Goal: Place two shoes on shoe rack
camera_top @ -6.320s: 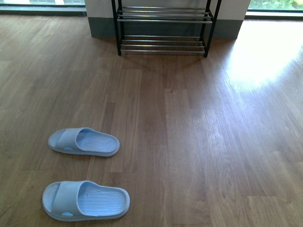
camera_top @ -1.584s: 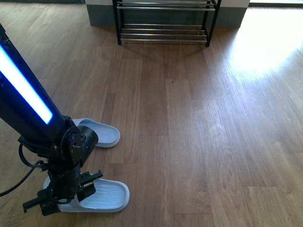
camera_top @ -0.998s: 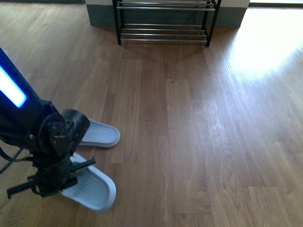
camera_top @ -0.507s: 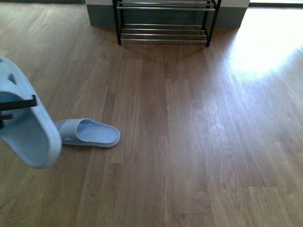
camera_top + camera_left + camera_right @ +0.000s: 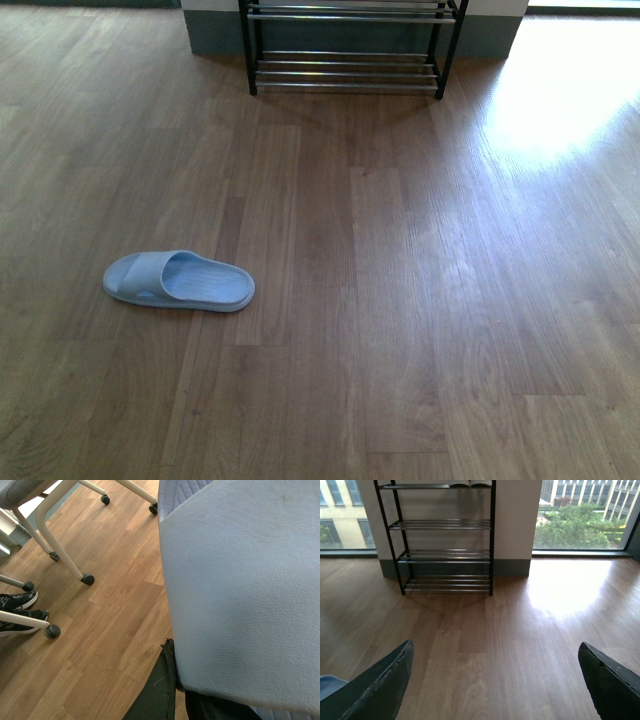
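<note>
The right gripper (image 5: 495, 645) showed two broad, dark grey fingers (image 5: 375, 690), matte, with curved edges tapering to blunt tips. Of the left gripper (image 5: 176, 700) two black fingers showed, clamped on the slide's edge.

One slide (image 5: 180, 281) lies left, well before the shoe rack (image 5: 345, 72).

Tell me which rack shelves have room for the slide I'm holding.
For the held slide, the shoe rack has three bare tiers below the highest one in view, each open frame to frame. Only that highest tier is occupied, by white-soled shoes. The floor before it is bare; the other slide lies far short, left.
</note>
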Tool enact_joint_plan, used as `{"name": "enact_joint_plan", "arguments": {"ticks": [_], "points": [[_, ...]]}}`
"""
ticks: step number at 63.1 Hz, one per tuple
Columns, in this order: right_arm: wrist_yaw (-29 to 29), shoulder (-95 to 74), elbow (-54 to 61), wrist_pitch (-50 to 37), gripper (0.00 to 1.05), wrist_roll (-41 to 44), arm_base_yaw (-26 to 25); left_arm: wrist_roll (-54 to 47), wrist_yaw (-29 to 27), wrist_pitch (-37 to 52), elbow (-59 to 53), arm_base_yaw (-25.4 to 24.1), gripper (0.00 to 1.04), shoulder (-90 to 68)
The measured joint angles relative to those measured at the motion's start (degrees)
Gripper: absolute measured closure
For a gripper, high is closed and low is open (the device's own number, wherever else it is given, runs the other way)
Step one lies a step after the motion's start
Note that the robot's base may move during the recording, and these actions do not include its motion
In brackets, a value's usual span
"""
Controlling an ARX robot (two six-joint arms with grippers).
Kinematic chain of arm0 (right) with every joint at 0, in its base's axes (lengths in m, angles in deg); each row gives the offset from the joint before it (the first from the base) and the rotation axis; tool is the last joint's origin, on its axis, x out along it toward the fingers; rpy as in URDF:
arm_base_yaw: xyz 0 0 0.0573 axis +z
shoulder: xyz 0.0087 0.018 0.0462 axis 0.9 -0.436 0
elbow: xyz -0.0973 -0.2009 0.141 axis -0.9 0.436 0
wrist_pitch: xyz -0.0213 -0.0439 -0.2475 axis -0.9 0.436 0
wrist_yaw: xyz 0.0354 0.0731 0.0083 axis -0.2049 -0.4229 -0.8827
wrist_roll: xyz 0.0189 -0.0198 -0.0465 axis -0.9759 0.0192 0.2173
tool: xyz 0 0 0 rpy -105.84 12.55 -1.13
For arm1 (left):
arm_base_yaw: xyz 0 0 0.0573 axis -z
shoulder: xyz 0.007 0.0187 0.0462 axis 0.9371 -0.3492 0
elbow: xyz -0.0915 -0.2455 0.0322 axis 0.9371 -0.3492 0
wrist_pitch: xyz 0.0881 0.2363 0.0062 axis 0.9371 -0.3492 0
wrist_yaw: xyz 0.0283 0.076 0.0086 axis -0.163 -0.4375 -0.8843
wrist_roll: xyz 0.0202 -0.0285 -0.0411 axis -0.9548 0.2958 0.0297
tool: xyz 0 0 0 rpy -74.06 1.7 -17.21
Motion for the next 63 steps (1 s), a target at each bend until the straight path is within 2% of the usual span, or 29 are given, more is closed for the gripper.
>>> {"name": "enact_joint_plan", "arguments": {"ticks": [6,63], "points": [[0.0,0.0,0.0,0.0,0.09,0.0,0.0,2.0,0.0,-1.3,-0.4,1.3,1.03,2.5],[0.0,0.0,0.0,0.0,0.09,0.0,0.0,3.3,0.0,-1.4,-0.5,1.5,1.03,2.5]]}}
